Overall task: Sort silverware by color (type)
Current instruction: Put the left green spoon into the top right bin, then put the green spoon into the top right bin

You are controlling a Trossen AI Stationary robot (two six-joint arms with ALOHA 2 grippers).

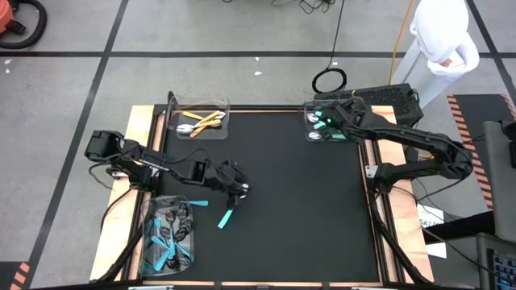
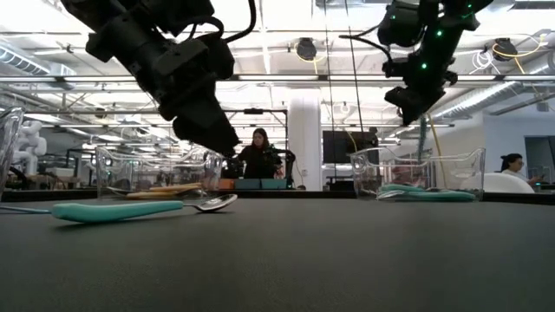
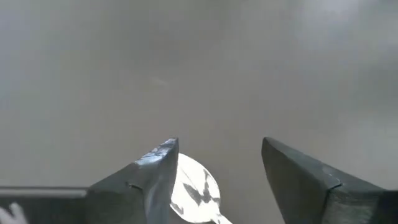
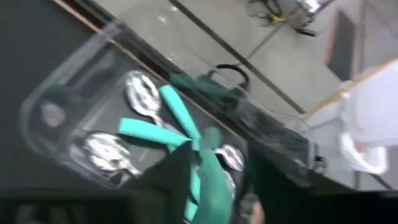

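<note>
A teal-handled spoon with a silver head [image 1: 226, 216] lies flat on the black mat [image 1: 298, 209]. In the low view this spoon [image 2: 143, 209] rests along its whole length. My left gripper [image 1: 239, 189] hangs open just above its head [image 3: 196, 191], one finger on either side, clear of it. My right gripper [image 1: 326, 121] is open over the far right clear bin [image 1: 310, 133], which holds teal-handled silver spoons [image 4: 146, 127]. A teal handle [image 4: 208, 186] stands between the right fingers. My right gripper has a spoon's teal handle [image 4: 210, 177] between its parted fingers, above the bin. The handle lies close to one finger [image 4: 171, 180], with a gap to the other. Whether the finger touches it, I cannot tell.
A clear bin with orange-handled utensils [image 1: 201, 121] stands at the far left. Another bin with teal-handled, black-headed utensils [image 1: 169, 242] sits at the near left, close to my left arm. A person [image 1: 443, 40] stands beyond the table's far right corner.
</note>
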